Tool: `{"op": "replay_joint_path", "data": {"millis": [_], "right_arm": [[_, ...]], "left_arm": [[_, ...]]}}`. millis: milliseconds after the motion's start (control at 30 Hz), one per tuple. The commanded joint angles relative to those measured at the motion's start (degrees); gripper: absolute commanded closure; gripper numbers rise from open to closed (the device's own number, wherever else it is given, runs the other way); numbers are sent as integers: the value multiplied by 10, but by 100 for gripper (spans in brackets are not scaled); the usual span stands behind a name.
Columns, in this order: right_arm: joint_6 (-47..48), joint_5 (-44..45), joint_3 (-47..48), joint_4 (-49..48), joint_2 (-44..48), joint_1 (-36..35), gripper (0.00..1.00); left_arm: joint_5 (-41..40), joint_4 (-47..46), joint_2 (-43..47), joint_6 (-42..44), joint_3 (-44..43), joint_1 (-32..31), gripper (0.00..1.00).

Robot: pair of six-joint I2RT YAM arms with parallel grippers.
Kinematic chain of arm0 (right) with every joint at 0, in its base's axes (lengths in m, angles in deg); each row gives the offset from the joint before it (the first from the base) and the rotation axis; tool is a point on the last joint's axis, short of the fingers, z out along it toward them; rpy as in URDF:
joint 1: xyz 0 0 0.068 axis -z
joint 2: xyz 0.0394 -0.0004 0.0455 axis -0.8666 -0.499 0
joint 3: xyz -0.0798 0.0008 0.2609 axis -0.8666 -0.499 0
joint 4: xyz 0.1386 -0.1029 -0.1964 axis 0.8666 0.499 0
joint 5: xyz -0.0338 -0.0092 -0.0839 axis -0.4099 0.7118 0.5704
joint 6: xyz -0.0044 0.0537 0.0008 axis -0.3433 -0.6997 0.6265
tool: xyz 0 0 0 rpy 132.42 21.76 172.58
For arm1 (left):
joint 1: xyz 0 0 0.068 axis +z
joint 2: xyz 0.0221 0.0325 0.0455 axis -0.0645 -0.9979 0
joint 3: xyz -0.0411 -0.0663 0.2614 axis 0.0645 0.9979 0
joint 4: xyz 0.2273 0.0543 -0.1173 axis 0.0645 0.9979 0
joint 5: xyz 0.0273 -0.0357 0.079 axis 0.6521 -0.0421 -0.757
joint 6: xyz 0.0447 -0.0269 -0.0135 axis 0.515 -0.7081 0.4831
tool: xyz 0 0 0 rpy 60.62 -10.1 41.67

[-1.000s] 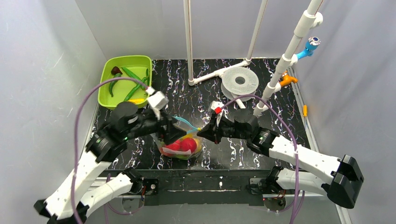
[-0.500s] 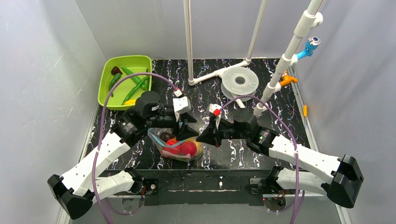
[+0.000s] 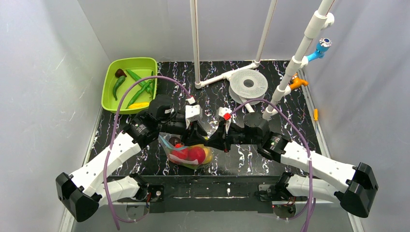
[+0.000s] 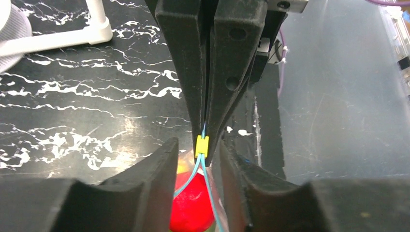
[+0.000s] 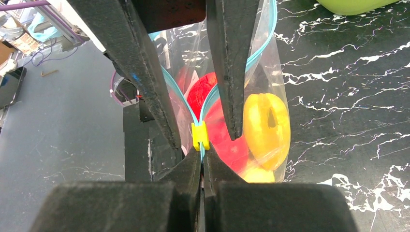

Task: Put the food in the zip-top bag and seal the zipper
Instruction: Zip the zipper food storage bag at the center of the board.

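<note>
**A:** What are your grippers doing?

**B:** My right gripper (image 5: 201,153) is clenched on the zipper (image 5: 265,46), with its tips just under the yellow slider (image 5: 200,136). My left gripper (image 4: 198,143) faces it, fingers apart, one on each side of that slider, grasping nothing.

**A:** Which way does the zipper run?

**B:** Away from my right tips, its two blue tracks parting past my left fingers. The bag (image 3: 191,155) rests on the table (image 3: 237,162) between my arms, with red and yellow food (image 5: 266,121) inside.
</note>
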Motion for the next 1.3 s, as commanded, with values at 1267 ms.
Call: {"op": "replay_joint_path", "data": {"millis": [1267], "right_arm": [[-46, 317, -101, 13, 176, 4, 99]], "left_arm": [[-224, 229, 157, 104, 22, 0, 100]]}}
